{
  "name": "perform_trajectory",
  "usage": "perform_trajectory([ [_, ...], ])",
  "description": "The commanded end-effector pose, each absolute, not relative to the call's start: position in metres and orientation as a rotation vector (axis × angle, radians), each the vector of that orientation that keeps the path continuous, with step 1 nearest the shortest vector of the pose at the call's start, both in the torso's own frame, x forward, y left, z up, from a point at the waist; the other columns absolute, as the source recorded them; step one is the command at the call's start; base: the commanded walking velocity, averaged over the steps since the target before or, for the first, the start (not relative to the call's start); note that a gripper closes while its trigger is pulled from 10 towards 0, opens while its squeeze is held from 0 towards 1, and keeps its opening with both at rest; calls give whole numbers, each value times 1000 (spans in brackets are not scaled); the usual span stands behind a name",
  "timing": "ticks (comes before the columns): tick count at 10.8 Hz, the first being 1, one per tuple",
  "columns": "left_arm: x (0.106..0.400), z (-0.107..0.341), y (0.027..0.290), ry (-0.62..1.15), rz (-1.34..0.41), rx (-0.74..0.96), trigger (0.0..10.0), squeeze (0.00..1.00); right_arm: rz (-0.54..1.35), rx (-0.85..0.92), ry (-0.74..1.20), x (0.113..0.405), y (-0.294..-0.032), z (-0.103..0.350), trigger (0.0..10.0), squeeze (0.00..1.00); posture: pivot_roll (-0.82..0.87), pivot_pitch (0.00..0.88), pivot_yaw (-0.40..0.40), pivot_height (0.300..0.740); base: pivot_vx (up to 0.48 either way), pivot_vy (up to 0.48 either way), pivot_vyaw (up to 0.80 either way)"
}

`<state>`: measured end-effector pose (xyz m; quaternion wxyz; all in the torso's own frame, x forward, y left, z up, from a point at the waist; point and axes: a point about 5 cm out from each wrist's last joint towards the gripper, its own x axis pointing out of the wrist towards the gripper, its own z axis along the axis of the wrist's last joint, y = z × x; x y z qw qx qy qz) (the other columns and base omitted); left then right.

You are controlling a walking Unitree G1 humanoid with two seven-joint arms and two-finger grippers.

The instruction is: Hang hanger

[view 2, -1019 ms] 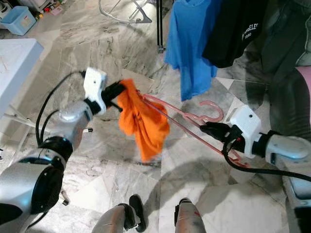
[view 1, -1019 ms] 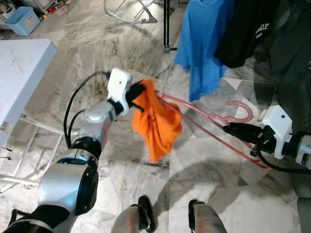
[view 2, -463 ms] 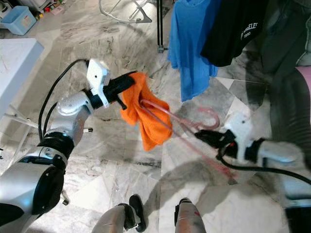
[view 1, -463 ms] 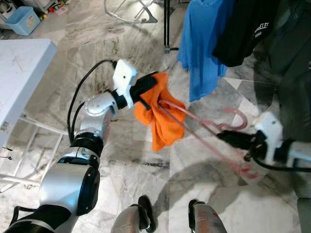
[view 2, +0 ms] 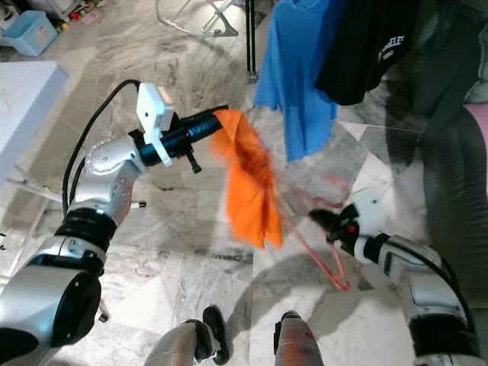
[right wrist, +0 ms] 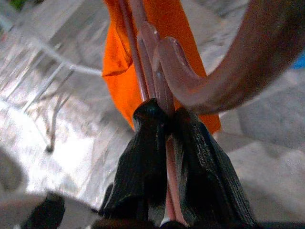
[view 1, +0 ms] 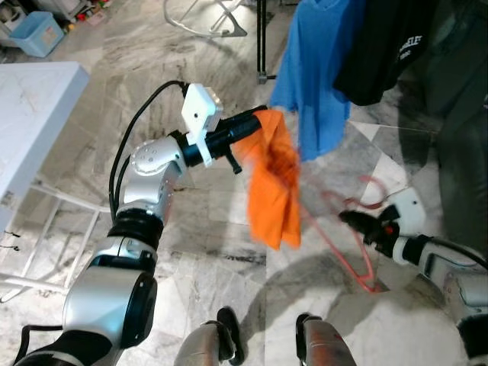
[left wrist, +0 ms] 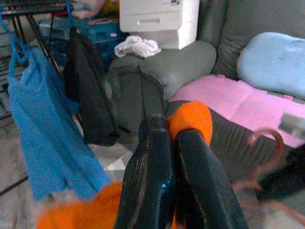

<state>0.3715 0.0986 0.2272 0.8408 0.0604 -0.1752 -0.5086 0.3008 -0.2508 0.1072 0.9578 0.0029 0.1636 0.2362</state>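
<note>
Hanger: pink plastic clothes hanger, held well above the marble floor in front of the robot, its hook curling up near the right hand; blurred in both eye views.
Right hand: right hand, fingers clamped on the hanger's neck just below the hook.
Garment: orange cloth garment, draped down from the left hand, with the hanger's bar running out from under its lower edge.
Left hand: left hand, fingers pressed together on the top fold of the orange garment, arm stretched toward the rack.
Rack: black metal clothes rack pole, ahead; a blue T-shirt and a black printed shirt hang there already.
Desk: white desk, well apart on the robot's left.
Step in hand (judgement): working the hanger into the orange garment.
Technique (judgement): keep both grips firm, ease the hanger further into the garment, and release the cloth only once the hanger is seated inside it.
</note>
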Motion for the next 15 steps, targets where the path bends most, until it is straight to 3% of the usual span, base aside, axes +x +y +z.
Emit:
perform_trajectory([
  [1, 369, 223, 109, -361, -1055, 150, 10000, 0, 406, 81, 339, 300, -254, 102, 10000, 0, -278, 298, 160, 740, 0, 0, 0],
  [3, 370, 200, 123, -281, -953, 198, 10000, 0, 374, 126, 289, 306, -243, 108, 10000, 0, -283, 296, 161, 740, 0, 0, 0],
  [4, 370, 180, 129, -223, -852, 279, 10000, 0, 453, 136, 254, 303, -228, 116, 10000, 0, -287, 294, 159, 740, 0, 0, 0],
  [7, 372, 168, 129, -180, -769, 271, 10000, 0, 492, 109, 331, 289, -223, 99, 10000, 0, -301, 292, 155, 740, 0, 0, 0],
  [11, 378, 180, 129, -227, -713, 276, 10000, 0, 188, 237, 416, 287, -245, 72, 10000, 0, -299, 287, 161, 740, 0, 0, 0],
  [15, 371, 187, 109, -331, -780, 299, 10000, 0, 29, 515, 318, 305, -240, 83, 10000, 0, -290, 285, 161, 740, 0, 0, 0],
])
